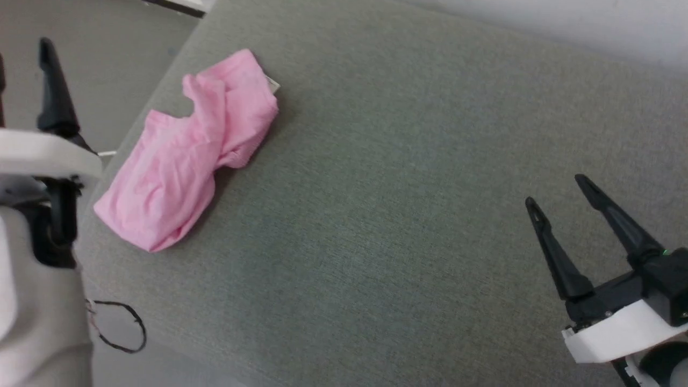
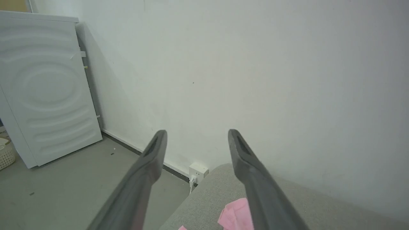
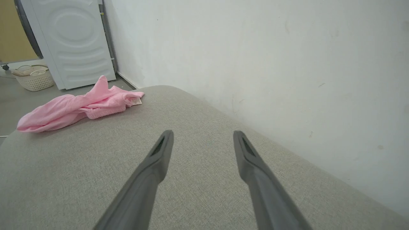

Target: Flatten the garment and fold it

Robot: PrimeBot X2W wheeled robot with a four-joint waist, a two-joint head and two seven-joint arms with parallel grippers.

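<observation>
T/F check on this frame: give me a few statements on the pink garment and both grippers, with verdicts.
1. The pink garment lies flat and spread out. False: it is bunched and twisted on the grey fabric surface.
2. The left gripper and the right gripper are both open and hold nothing. True.
3. The right gripper touches the garment. False: it stands well apart from it, over bare surface.
4. A small white label shows at the garment's edge. True.
</observation>
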